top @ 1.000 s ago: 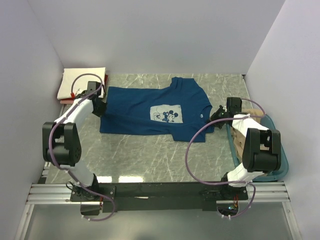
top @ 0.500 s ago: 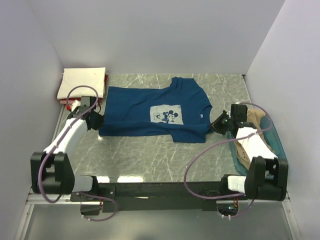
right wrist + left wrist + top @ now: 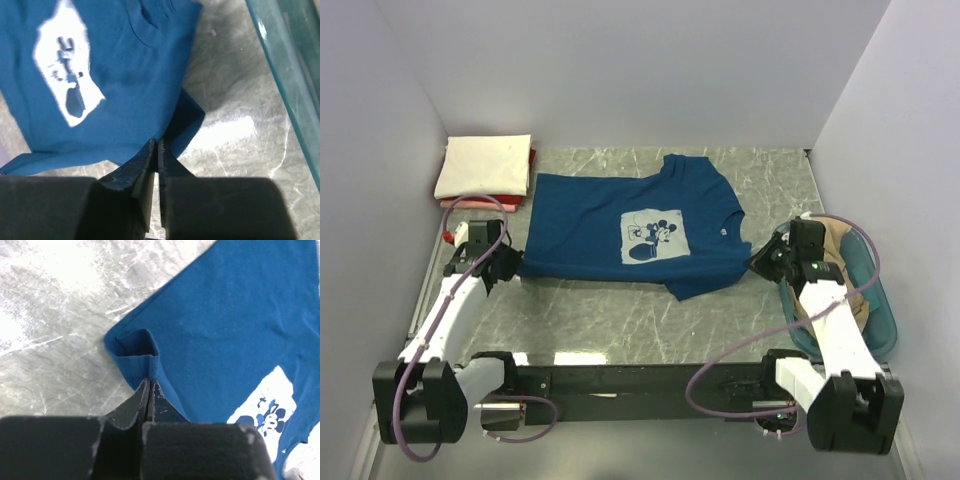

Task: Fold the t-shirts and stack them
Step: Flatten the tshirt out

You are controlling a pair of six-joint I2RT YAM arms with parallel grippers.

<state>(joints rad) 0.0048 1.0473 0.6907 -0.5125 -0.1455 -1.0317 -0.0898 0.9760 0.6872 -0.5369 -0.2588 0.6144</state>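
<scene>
The dark blue t-shirt [image 3: 610, 225] with a pale cartoon print lies spread flat on the marble table, collar to the right. My left gripper [image 3: 510, 262] is shut on its folded hem corner [image 3: 137, 352] at the shirt's left near edge, its tips [image 3: 149, 382] pinching the cloth. My right gripper [image 3: 757, 262] is at the shirt's right near corner. Its jaws [image 3: 156, 142] stand nearly together with a thin slit, and the blue cloth [image 3: 125, 75] runs up to the tips. A cream t-shirt [image 3: 485, 165] lies folded on a red one [image 3: 532, 160] at the back left.
A teal plastic tub [image 3: 878, 300] stands at the right edge, just beyond my right arm, with a tan t-shirt [image 3: 835, 240] bunched inside; its rim [image 3: 280, 60] shows in the right wrist view. White walls close in the table on three sides.
Both arms have drawn back toward the near edge and the right one has risen, dragging the blue t-shirt a little nearer. The right jaws now show a thin slit.
</scene>
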